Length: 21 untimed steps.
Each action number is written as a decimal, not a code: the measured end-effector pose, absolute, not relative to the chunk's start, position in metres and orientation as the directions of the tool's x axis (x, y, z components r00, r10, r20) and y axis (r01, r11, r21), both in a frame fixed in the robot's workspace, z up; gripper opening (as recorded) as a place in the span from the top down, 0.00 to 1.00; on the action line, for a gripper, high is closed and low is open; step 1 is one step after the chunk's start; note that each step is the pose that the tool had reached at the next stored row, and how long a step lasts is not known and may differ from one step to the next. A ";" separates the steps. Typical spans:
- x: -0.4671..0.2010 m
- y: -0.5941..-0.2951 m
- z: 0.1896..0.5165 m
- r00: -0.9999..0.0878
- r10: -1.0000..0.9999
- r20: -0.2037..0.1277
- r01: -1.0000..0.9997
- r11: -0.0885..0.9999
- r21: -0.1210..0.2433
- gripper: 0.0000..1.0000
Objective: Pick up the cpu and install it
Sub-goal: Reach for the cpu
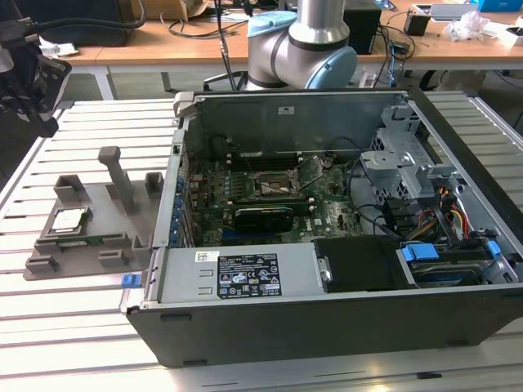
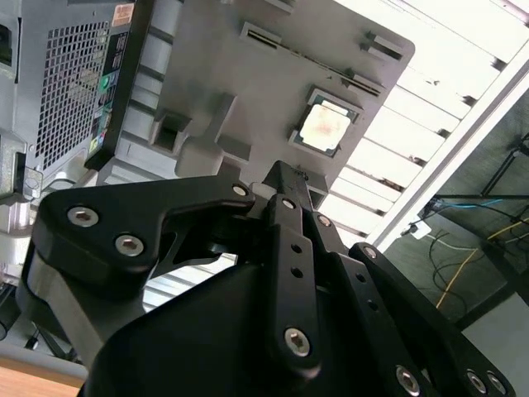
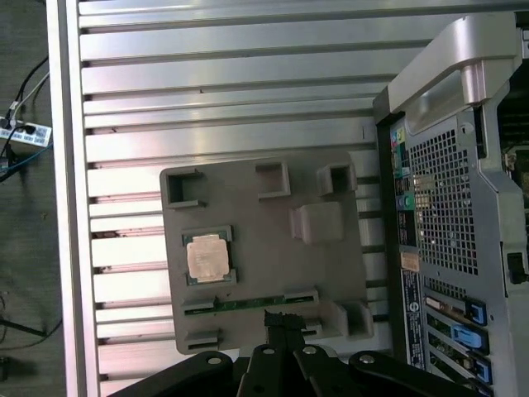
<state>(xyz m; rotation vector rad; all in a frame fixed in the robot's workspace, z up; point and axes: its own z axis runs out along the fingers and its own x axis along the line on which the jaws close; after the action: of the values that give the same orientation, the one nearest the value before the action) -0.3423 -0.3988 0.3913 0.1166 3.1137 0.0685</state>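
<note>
Lab: slatted aluminium bench (image 1: 73,335), open computer case (image 1: 327,327), cabled desks (image 1: 139,45).

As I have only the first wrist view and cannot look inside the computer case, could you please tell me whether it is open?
Observer: Yes; in the exterior view the computer case lies open on top, its motherboard exposed.
Operator: Thank you. Where is the socket frame?
Observer: The socket frame sits near the motherboard's middle.
Operator: Does anything tall stand near the cpu?
Observer: An upright post rises high from the fixture plate, between the cpu and the case.
</note>
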 end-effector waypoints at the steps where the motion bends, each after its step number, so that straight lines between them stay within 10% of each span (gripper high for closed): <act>1: -0.343 -0.399 0.391 -0.997 0.075 -0.023 0.074 0.996 0.045 0.89; 21: -0.369 -0.399 0.391 -0.997 0.075 -0.023 0.074 0.996 0.045 0.89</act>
<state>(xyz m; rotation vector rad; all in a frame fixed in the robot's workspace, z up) -0.3693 -0.3988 0.3912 0.1166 3.1137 0.0685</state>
